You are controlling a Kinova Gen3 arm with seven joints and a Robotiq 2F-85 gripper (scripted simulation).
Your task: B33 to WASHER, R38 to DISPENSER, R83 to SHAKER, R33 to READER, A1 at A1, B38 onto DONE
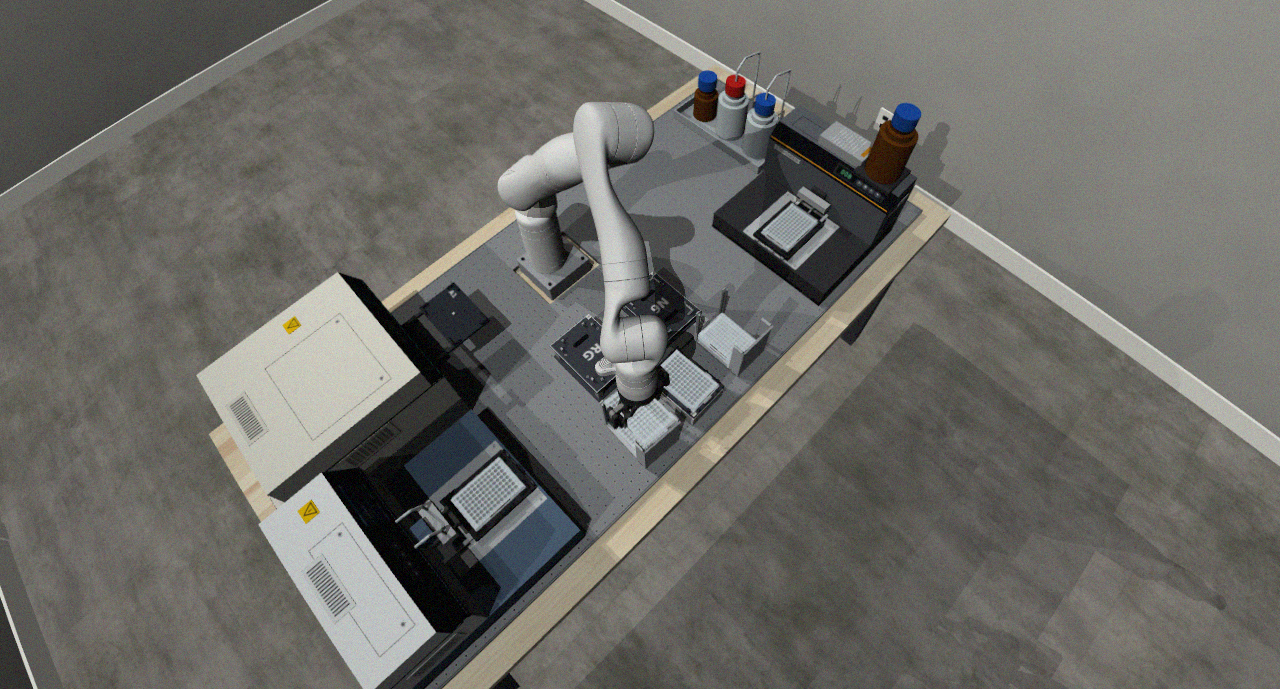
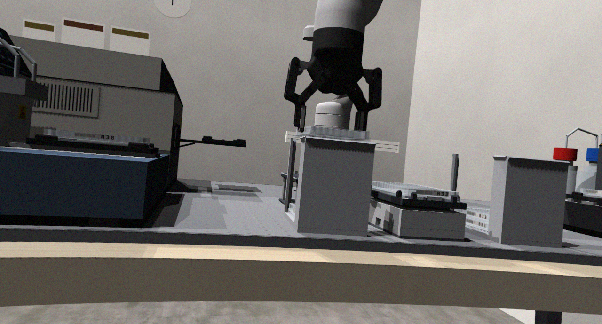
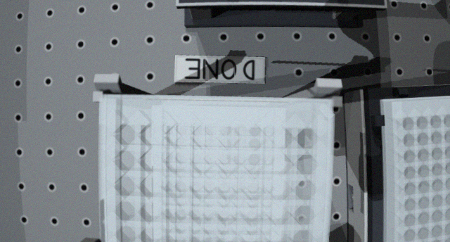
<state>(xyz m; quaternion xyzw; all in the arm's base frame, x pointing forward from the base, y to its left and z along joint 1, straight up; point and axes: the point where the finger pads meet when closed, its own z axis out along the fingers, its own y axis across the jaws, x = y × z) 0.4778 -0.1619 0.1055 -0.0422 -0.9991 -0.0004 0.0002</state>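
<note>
The claw [image 2: 330,127] stands spread wide, with a finger on each long side of plate B38 [image 2: 336,132]. The plate is level with the top edge of the DONE rack [image 2: 334,187], far above where a stack could rest, so I judge it is carried by the fingers rather than sitting on anything. From the wrist view the plate [image 3: 214,164] fills the frame squarely over the rack mouth. Its clear wells blur with the plate lying beneath, and the two rack posts flank its far edge. As an object it looks like a thin, clear, moulded plastic tray. It is probably very light and stiff enough to stay flat, but smooth-sided, so it could slip or tip if the pinch is off centre. The sensible hold is the present one, across the narrow width at mid-length, gripping the skirt rather than the well field. Readable writing is sparse. The deck label [image 3: 219,69] reads DONE, upside down in the wrist view. R38 [image 2: 107,136] shows on the plate in the blue-fronted station at left, and R33 [image 2: 441,193] on the plate beside the rack. RG [image 1: 592,354] and N6 [image 1: 662,306] mark the two dark nests under the arm. The held plate's own label cannot be read from any view, and the yellow warning triangles on the pale housings carry no legible text.
</note>
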